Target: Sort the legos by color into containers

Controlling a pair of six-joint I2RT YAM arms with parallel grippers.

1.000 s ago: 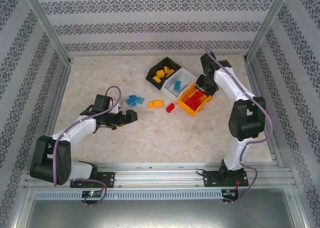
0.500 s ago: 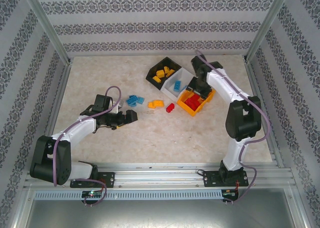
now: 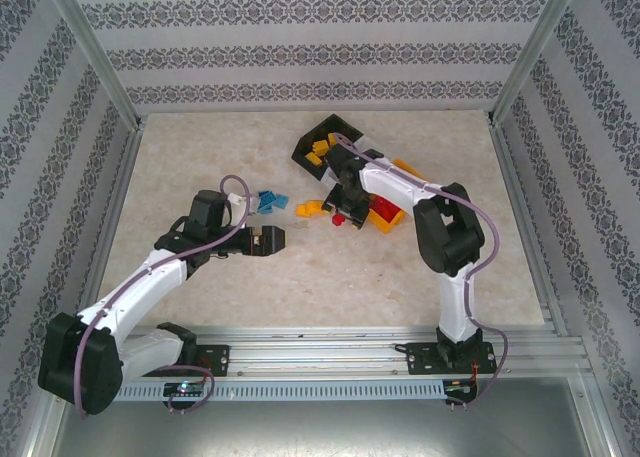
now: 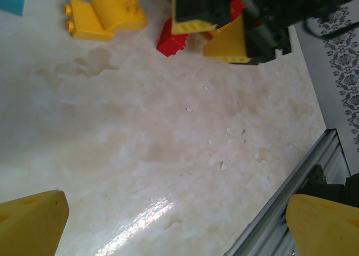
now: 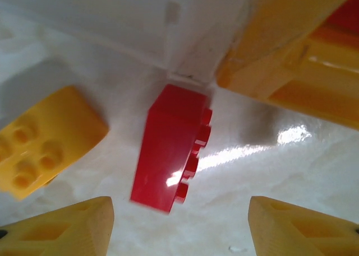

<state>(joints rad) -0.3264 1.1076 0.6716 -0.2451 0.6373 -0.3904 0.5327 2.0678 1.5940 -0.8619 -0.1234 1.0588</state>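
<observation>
A red lego (image 5: 171, 149) lies on its side on the table, just ahead of my right gripper (image 5: 182, 228), whose yellow fingers (image 5: 61, 228) stand open on either side of it without touching. From above, the right gripper (image 3: 341, 213) hangs over that red lego, between a yellow lego (image 3: 310, 208) and the orange container (image 3: 392, 215). The black container (image 3: 322, 143) holds yellow legos. The arm covers most of the white container (image 5: 112, 21). My left gripper (image 3: 268, 240) is open and empty over bare table, near several blue legos (image 3: 270, 200). In the left wrist view the yellow legos (image 4: 104, 15) and the red lego (image 4: 171, 40) lie far ahead.
The metal rail (image 3: 320, 342) runs along the near table edge, and it also shows at the lower right of the left wrist view (image 4: 291, 211). Patterned walls enclose the table. Bare marble-look tabletop (image 3: 330, 287) lies between the two arms.
The right arm swung left from over the orange container down to the red lego on the table, its jaws opening. The left gripper edged slightly right.
</observation>
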